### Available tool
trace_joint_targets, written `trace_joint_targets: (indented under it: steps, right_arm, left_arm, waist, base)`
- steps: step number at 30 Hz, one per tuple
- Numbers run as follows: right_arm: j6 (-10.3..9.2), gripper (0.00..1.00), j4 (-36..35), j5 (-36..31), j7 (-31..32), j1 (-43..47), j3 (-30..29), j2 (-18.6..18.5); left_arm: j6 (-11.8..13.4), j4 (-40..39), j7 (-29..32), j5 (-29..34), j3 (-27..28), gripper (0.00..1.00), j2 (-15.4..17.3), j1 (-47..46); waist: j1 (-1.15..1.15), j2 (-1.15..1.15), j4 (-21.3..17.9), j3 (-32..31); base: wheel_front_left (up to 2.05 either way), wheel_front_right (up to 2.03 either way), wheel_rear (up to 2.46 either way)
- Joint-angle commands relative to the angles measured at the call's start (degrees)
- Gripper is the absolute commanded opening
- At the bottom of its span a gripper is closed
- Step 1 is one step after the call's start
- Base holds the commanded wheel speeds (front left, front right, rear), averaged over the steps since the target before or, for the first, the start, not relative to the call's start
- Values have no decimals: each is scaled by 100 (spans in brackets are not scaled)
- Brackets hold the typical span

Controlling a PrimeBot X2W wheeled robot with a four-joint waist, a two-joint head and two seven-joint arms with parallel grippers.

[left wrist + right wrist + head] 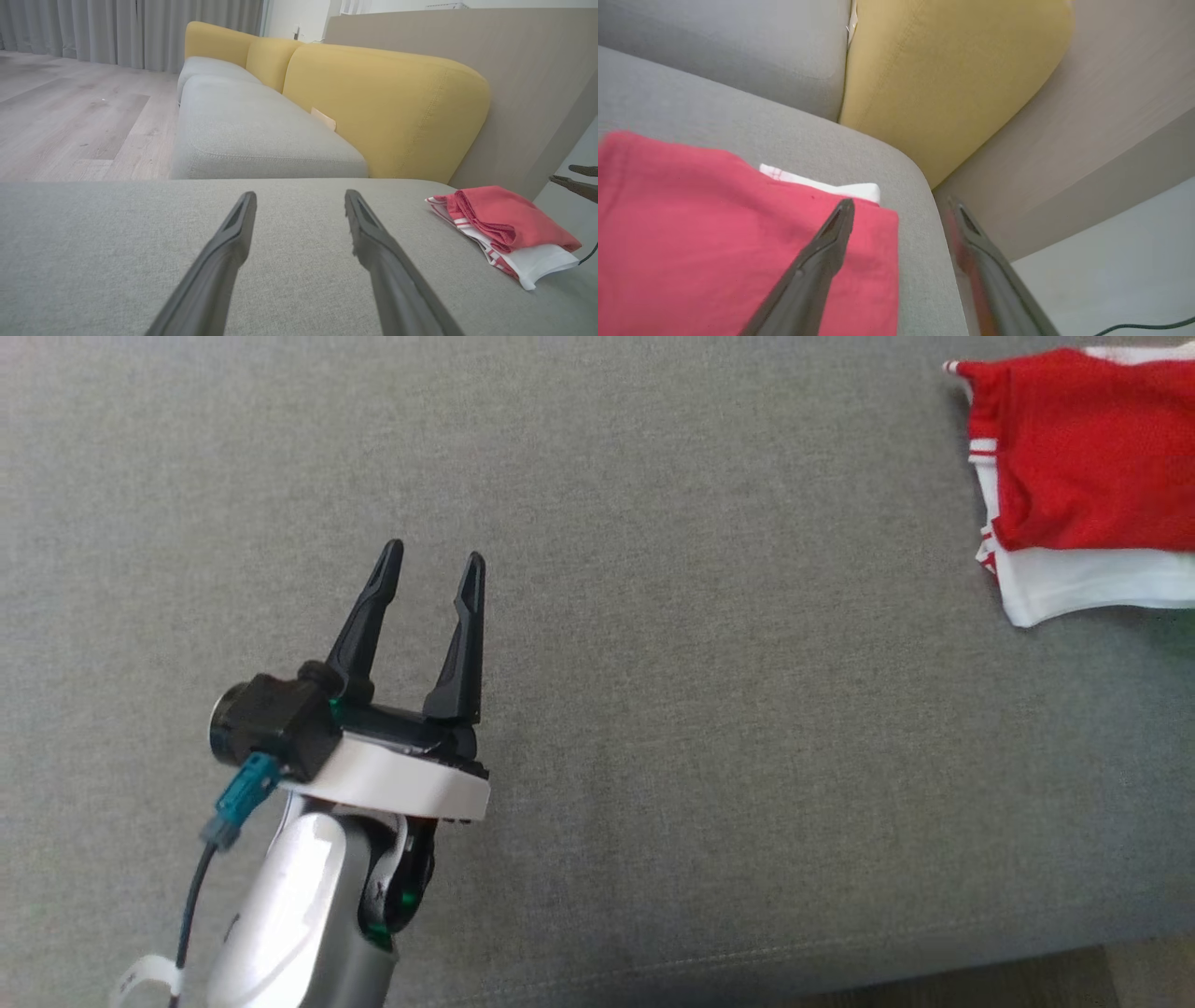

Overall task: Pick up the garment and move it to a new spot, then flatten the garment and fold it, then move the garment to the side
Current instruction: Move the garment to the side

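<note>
- The garment (1083, 457), red over white with thin red stripes at the hem, lies folded on the grey sofa seat (700, 709), at its far right corner.
- The left tool (435, 553) hangs over the bare middle-left part of the seat, well apart from the garment. Its two dark fingers stand apart, with nothing between them.
- The right tool (902, 204) is above the garment's corner. Its fingers are also apart and clamp nothing: one finger is over the red cloth, the other is past the rounded seat corner and looks blurred.
- A yellow back cushion (383, 102) stands just behind the seat's far edge, and a beige panel (514, 70) rises behind it.
- A second grey seat (252, 126) continues beyond, beside a pale wooden floor (70, 116) and grey curtains (117, 28).
- A thin dark cable (1148, 326) lies on the floor past the seat corner.
</note>
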Motion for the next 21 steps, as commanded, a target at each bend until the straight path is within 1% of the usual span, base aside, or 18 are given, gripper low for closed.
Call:
trace_joint_targets:
  steps: [1,4,7,8,14,17,21]
  right_arm:
    - [-4,100,-235,-40,-102,-26,-12,7]
    - [-4,100,-485,13,-183,-2,-234,372]
    - [-4,100,-825,206,-281,161,-419,879]
    - [-4,100,-1111,308,-356,357,-464,1240]
    - [-4,100,-2186,561,-438,1269,-486,2325]
    - [-4,100,-2805,712,-551,1919,-445,2722]
    - [-4,100,-3374,731,-642,2883,-316,2996]
  left_arm:
    - [-3,-181,-30,-19,198,100,31,-113]
    - [13,-185,-30,-40,242,100,31,-48]
    - [32,-194,-30,-66,305,100,31,35]
    - [55,-204,-30,-84,380,100,31,125]
    - [86,-204,-30,-132,532,100,31,452]
    - [107,-209,-31,-166,567,100,31,658]
    - [163,-193,-31,-113,542,100,31,922]
  waist:
    - [-1,0,7,-110]
    - [-1,0,17,-320]
    - [-1,0,41,-566]
    - [-1,0,45,-757]
    - [-1,0,164,-1317]
    - [-1,0,229,-1551]
    - [-1,0,303,-1765]
  base:
    - [0,0,0]
    - [0,0,0]
    - [0,0,0]
    - [0,0,0]
    - [0,0,0]
    - [0,0,0]
    - [0,0,0]
